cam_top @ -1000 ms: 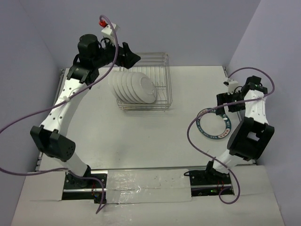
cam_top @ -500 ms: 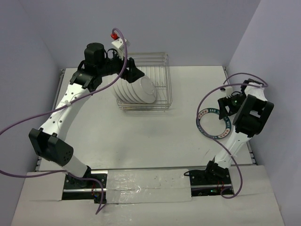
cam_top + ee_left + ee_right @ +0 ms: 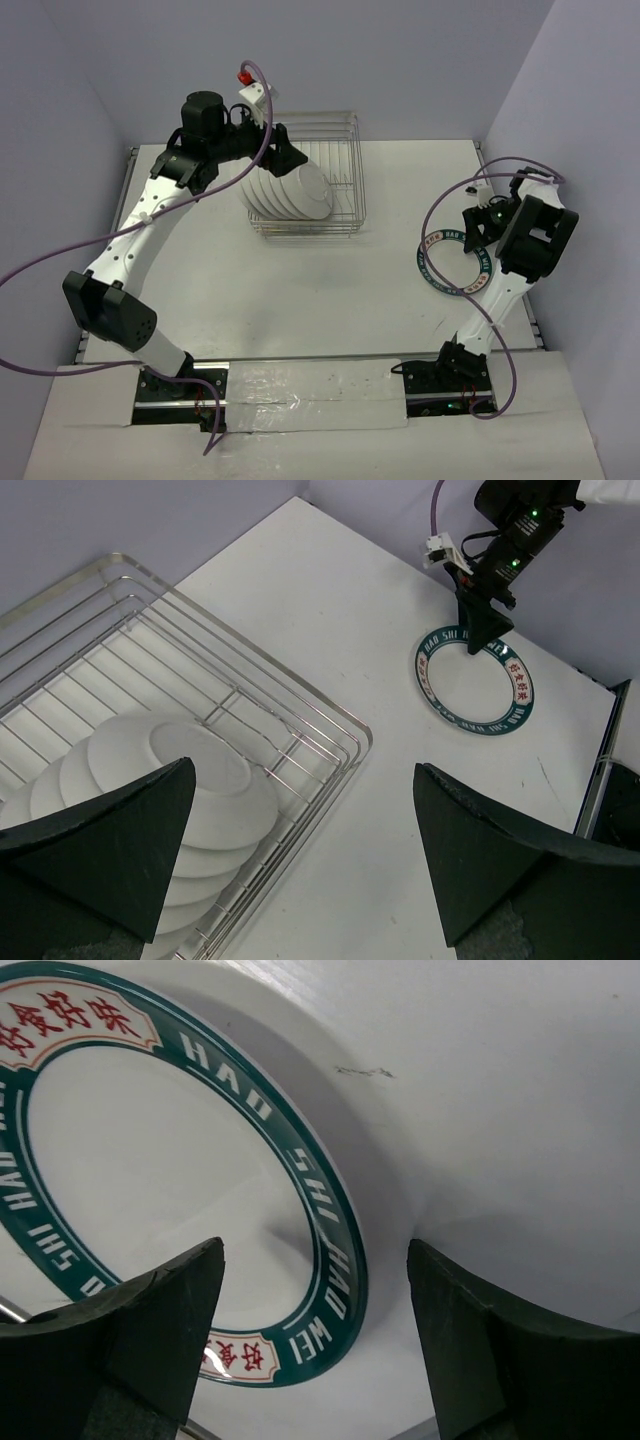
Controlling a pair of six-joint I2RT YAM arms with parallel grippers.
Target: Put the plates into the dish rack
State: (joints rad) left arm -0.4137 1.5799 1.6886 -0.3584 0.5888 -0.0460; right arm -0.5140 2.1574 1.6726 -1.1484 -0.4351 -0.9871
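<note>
The silver wire dish rack [image 3: 345, 150] stands at the back of the table. Several white plates [image 3: 292, 188] lean in a row in its left part, undersides showing; they also show in the left wrist view [image 3: 185, 790]. My left gripper [image 3: 290, 160] is open and empty, hovering above the racked plates. One plate with a teal lettered rim [image 3: 455, 262] lies flat on the table at the right. My right gripper [image 3: 468, 232] is open, low over its far rim. In the right wrist view the fingers [image 3: 150, 1330] straddle the teal rim [image 3: 335, 1230].
Purple walls close in the table at the back and on both sides. The table's right edge [image 3: 535, 300] runs just beyond the flat plate. Purple cables loop off both arms. A taped strip [image 3: 310, 385] runs along the front edge between the arm bases.
My left gripper moved only a little, staying above the rack. My right wrist turned and dropped to the flat plate's far rim. Little moved in the last half second.
</note>
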